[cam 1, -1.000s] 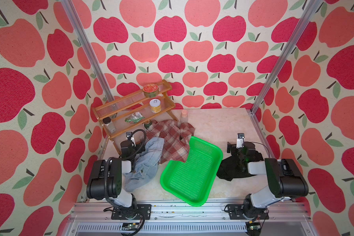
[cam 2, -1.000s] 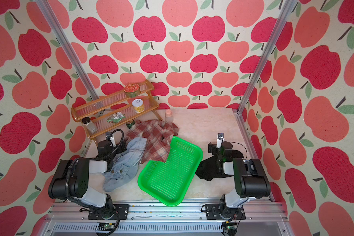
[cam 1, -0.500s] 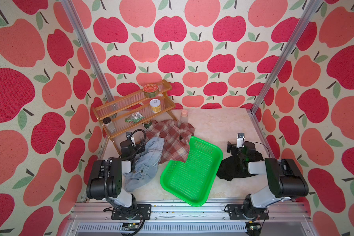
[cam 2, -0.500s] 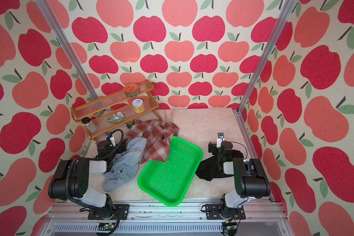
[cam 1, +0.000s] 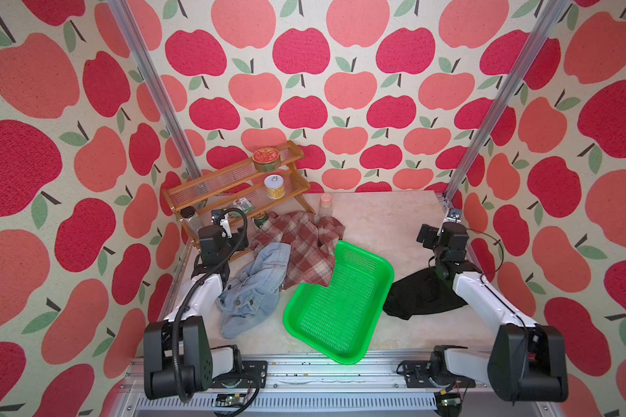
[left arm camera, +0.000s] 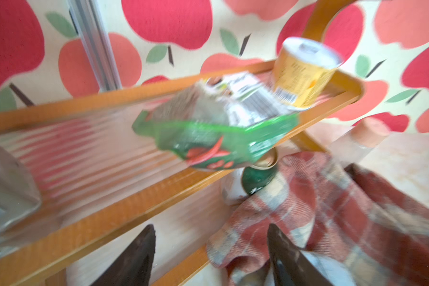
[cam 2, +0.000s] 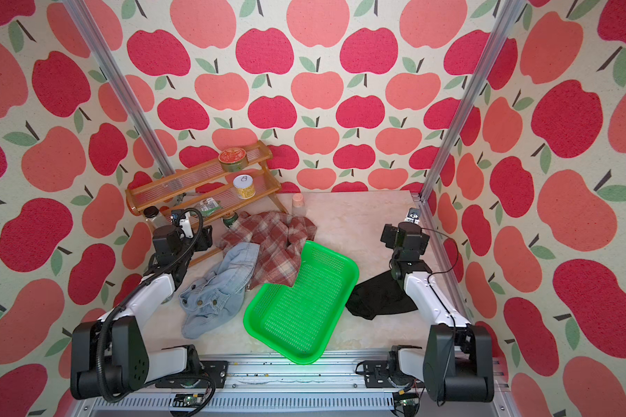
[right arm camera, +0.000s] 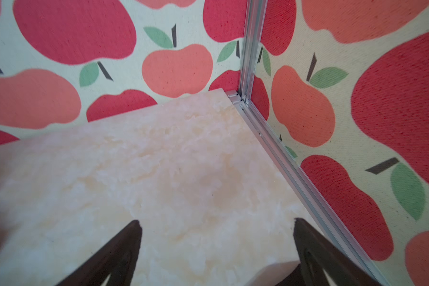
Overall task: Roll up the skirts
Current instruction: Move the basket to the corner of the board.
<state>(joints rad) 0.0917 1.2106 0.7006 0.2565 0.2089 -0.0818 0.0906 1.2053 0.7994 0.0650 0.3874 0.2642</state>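
Observation:
The plaid skirt [cam 1: 300, 245] lies crumpled at the back left, one corner over the green basket [cam 1: 340, 307]. Overlapping its near edge is the denim skirt [cam 1: 253, 289], bunched up. The black skirt [cam 1: 420, 296] lies to the right of the basket, partly under my right arm. My left gripper [left arm camera: 211, 237] is open beside the shelf, and the plaid skirt lies well below its fingers without being pinched. My right gripper [right arm camera: 216, 237] is open over bare table near the back right corner, beyond the black skirt.
A wooden shelf rack [cam 1: 232, 180] stands at the back left with a red-lidded tin [cam 1: 266, 160], a yellow can [cam 1: 274, 187] and a green packet [left arm camera: 208, 133]. A green can [left arm camera: 258, 173] and a pink-capped bottle [cam 1: 325, 203] stand by the plaid skirt. Metal posts mark the back corners.
The left gripper's jaws have come a little closer together, and its wrist view is blurred by motion. The skirts and the basket have not moved; the right arm has risen.

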